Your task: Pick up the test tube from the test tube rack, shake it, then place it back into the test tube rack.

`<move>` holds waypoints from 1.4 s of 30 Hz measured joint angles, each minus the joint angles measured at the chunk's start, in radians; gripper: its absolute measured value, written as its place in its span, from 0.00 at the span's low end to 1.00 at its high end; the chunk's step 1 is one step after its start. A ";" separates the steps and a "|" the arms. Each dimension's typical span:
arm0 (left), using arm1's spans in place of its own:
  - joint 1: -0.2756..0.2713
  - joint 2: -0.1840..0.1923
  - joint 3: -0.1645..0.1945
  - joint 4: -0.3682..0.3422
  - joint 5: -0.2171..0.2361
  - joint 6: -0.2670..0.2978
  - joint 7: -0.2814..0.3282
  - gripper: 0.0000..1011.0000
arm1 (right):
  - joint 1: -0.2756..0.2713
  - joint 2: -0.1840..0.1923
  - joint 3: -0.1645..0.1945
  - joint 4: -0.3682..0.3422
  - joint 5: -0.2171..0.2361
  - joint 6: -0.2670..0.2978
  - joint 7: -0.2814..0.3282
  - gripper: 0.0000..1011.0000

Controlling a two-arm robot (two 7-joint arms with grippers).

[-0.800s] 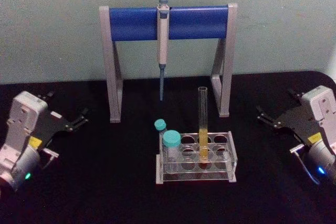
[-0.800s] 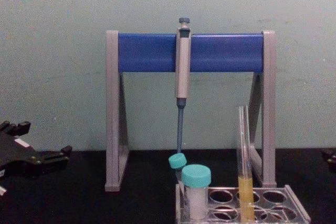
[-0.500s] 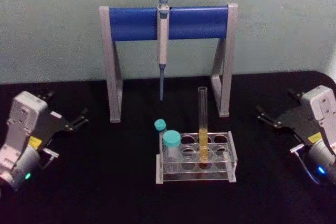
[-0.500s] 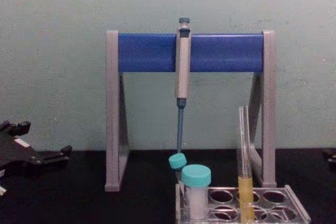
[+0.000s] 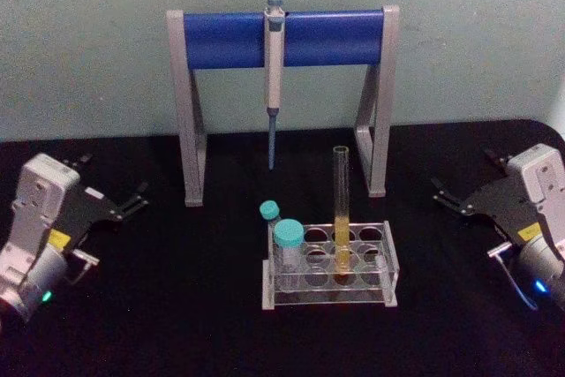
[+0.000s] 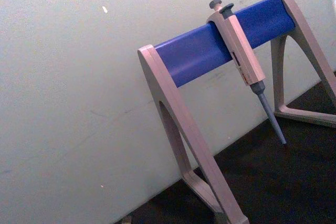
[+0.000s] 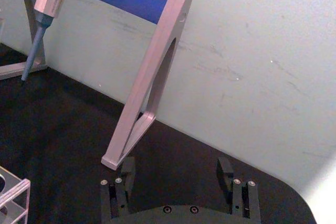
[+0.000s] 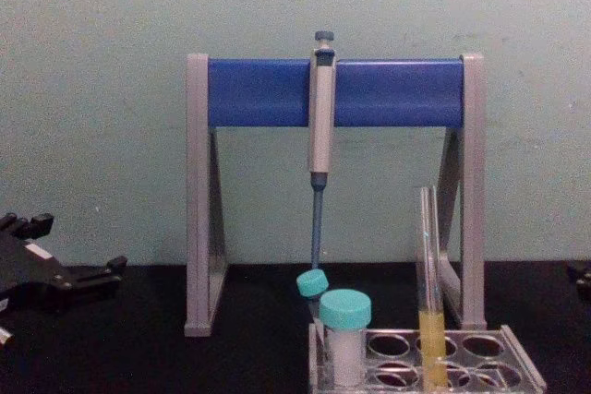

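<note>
The test tube (image 5: pixel 341 209) stands upright in the clear test tube rack (image 5: pixel 385 273) at the table's middle, with yellow liquid in its lower part; in the chest view the test tube (image 8: pixel 428 265) rises from the rack (image 8: pixel 517 371). My left gripper (image 5: pixel 113 176) rests open at the far left, well away from the rack. My right gripper (image 5: pixel 461 176) rests open at the far right, level with the rack. In its wrist view the right gripper (image 7: pixel 176 174) holds nothing between its two black fingers.
Two teal-capped vials (image 5: pixel 288 245) stand in the rack's left end. Behind the rack is a tall grey stand with a blue crossbar (image 5: pixel 282 39), with a grey pipette (image 5: pixel 274 77) hanging from it. The black table has open space on both sides.
</note>
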 joint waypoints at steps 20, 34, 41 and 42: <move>0.000 0.000 0.000 0.000 0.000 0.000 0.000 1.00 | 0.000 0.000 0.000 0.000 0.000 0.000 0.000 0.99; 0.000 0.000 0.000 0.000 0.000 0.000 0.000 1.00 | 0.000 0.000 0.000 0.000 0.000 0.000 0.000 0.99; 0.000 0.000 0.000 0.000 0.000 0.000 0.000 1.00 | 0.000 0.000 0.000 0.000 0.000 0.000 0.000 0.99; 0.000 0.000 0.000 0.000 0.000 0.000 0.000 1.00 | 0.000 0.000 0.000 0.000 0.000 0.000 0.000 0.99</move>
